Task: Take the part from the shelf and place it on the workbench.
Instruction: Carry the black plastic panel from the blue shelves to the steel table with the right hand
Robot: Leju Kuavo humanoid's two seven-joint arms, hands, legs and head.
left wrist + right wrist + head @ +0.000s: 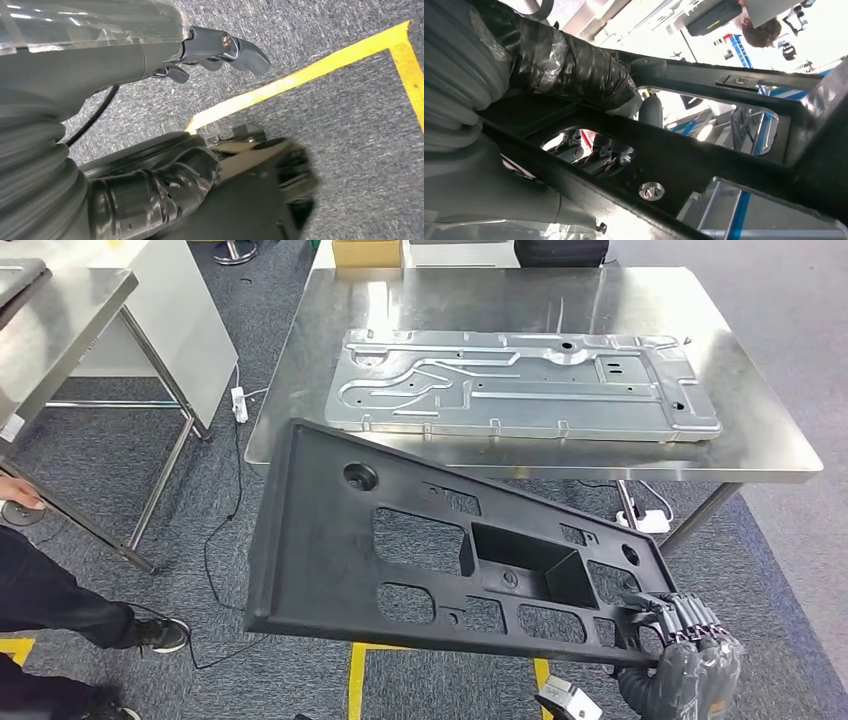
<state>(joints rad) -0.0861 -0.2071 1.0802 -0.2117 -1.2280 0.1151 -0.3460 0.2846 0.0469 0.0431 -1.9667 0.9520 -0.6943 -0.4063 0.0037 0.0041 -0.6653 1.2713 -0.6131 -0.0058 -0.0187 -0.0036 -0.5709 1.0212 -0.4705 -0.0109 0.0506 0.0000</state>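
Nearest, low at the right: right hand (683,640) clamping one end of the black plastic panel (420,550), fingers hooking over the near edge, thumb wrapping underneath as the right wrist view suggests. Holding the panel (704,160) in the air, tilted, far corner hanging just over the near edge of the workbench (760,430) as seen from the head, though not resting on it. Carrying the whole load from that one end, the long far end sticking out unsupported toward the left.

Left hand (220,47) hanging down over grey carpet and a yellow floor line (300,75), fingers open and nearly straight, gripping nothing.

Further out: standing at the left edge, a person's dark trouser leg and shoe (160,633), a hand (20,495) showing below the top of a second steel table (60,320). Beyond the panel, lying flat on the workbench, a pressed metal plate (520,385) taking up much of the middle. Sitting at the far edge, a cardboard box (367,252).

Judging progress: picking up apparently done, carrying nearly done. Remaining: moving forward over the bench, lowering the panel flat, letting go. Finding room looking awkward, with the metal plate covering most of the top.
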